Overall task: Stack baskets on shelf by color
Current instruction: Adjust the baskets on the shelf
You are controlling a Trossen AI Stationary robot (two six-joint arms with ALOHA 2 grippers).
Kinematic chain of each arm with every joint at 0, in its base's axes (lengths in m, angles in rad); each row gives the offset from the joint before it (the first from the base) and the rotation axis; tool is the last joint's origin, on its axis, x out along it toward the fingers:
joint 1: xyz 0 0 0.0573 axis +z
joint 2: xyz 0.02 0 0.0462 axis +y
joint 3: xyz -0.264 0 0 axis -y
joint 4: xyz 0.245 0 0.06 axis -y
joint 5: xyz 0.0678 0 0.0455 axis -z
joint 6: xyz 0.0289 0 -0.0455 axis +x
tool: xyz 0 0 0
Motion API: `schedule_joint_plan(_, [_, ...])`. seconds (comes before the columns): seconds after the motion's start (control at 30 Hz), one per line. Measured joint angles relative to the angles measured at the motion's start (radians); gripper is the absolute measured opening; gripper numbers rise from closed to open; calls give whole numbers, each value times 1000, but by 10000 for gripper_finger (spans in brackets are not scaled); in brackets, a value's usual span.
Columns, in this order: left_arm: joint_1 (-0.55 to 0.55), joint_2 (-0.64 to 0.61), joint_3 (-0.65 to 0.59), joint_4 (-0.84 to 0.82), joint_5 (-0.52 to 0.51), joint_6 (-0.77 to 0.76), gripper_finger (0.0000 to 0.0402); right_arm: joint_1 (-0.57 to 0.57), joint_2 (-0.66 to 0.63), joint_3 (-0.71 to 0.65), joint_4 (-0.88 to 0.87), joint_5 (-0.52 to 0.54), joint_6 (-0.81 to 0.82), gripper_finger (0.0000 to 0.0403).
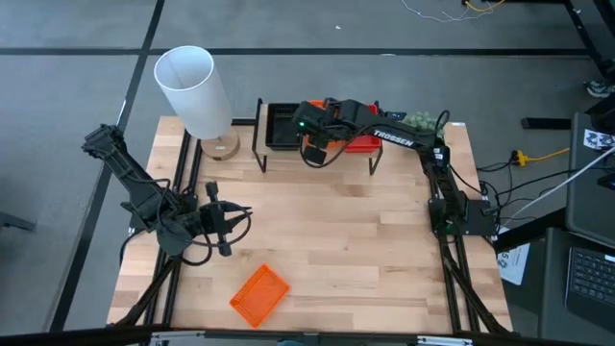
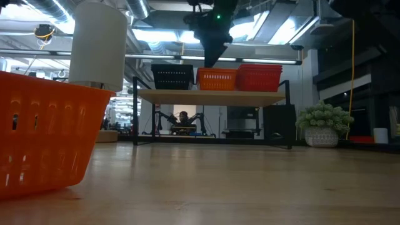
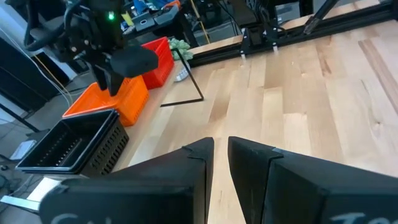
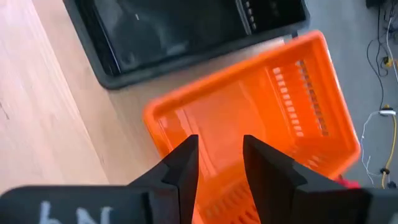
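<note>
Our right gripper point(image 4: 221, 155) hangs over the orange plastic mesh basket stack point(image 2: 217, 79) at the middle of the low light-wood shelf point(image 2: 212, 97), its jaws parted and gripping nothing; whether they touch the basket's rim we cannot tell. To the left of that stack sits the black mesh basket stack point(image 2: 172, 76), to the right the red mesh basket stack point(image 2: 260, 77), all three close together on the shelf top at the far side of the counter point(image 1: 327, 240).

Our left gripper point(image 3: 221, 162) waits over the near left of the counter, jaws nearly together with a narrow gap, holding nothing. One loose orange mesh basket point(image 1: 259, 293) lies on the counter at the near edge, well apart from the shelf.

We judge the placing here finished. To do the step well, we should lift the right gripper straight up so it clears the rim without dragging the stack toward its neighbours, then fetch the loose orange basket.
</note>
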Motion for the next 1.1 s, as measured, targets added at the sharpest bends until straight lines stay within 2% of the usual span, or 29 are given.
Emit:
schedule_joint_plan(0.27, [0, 0, 0, -4, 0, -18, 41, -12, 2, -102, 97, -2, -39, 126])
schedule_joint_plan(0.6, [0, 0, 0, -5, 0, -18, 41, -11, -7, -54, 133, -11, -40, 126])
schedule_joint_plan(0.8, [0, 0, 0, -5, 0, -18, 41, -11, -8, -49, 168, -55, -19, 126])
schedule_joint_plan(1.1, [0, 0, 0, -5, 0, -18, 41, -10, -8, -49, 138, 1, 1, 126])
